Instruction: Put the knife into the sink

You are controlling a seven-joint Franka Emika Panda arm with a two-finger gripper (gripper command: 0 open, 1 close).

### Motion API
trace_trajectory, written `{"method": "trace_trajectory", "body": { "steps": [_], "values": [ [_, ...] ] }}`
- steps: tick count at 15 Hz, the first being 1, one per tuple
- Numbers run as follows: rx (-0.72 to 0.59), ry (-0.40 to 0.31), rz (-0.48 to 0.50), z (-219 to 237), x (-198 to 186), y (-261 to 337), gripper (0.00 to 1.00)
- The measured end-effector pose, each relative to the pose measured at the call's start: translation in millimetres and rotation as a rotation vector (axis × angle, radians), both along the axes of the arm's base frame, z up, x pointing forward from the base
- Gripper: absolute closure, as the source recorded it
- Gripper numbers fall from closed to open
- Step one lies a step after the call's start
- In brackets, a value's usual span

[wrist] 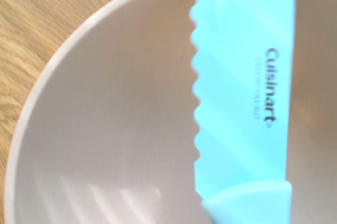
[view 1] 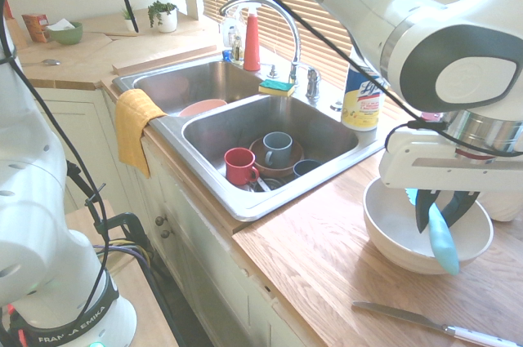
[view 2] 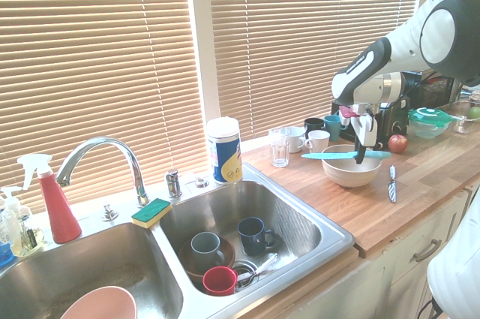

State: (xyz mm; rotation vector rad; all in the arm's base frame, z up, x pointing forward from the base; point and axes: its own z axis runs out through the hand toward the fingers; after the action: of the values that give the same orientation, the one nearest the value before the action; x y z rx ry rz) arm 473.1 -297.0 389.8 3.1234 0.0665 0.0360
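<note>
The knife is not in the sink yet; it lies level across the rim of the bowl on the counter, well apart from the basins. The gripper points straight down over the bowl, its dark fingers standing either side of the knife near the handle. They look close to the plastic, but whether they already pinch it I cannot tell. So the pick-up is at best just being made; lifting, carrying across and letting go are all left.

The way to the sink looks open: bare counter between bowl and basin edge, then the steel rim. The near basin is crowded (a red cup, a grey cup, a blue one and a brown dish), so the free room for dropping is probably along its sides. The faucet, the wipes can and the sponge stand at the back edge, to be kept clear of. A table knife lies near the counter's front edge, beside the bowl.
</note>
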Motion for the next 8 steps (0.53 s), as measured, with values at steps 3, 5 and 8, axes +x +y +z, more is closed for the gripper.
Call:
{"method": "trace_trajectory", "body": {
  "steps": [3, 5, 8],
  "values": [
    [-0.001, -0.002, 0.0, 0.3, 0.2, -0.1, 1.0],
    [-0.003, -0.006, -0.006, 0.7, 0.8, 0.1, 1.0],
    [0.02, -0.035, -0.057, 6.3, 5.1, 3.3, 1.0]
  ]
}}
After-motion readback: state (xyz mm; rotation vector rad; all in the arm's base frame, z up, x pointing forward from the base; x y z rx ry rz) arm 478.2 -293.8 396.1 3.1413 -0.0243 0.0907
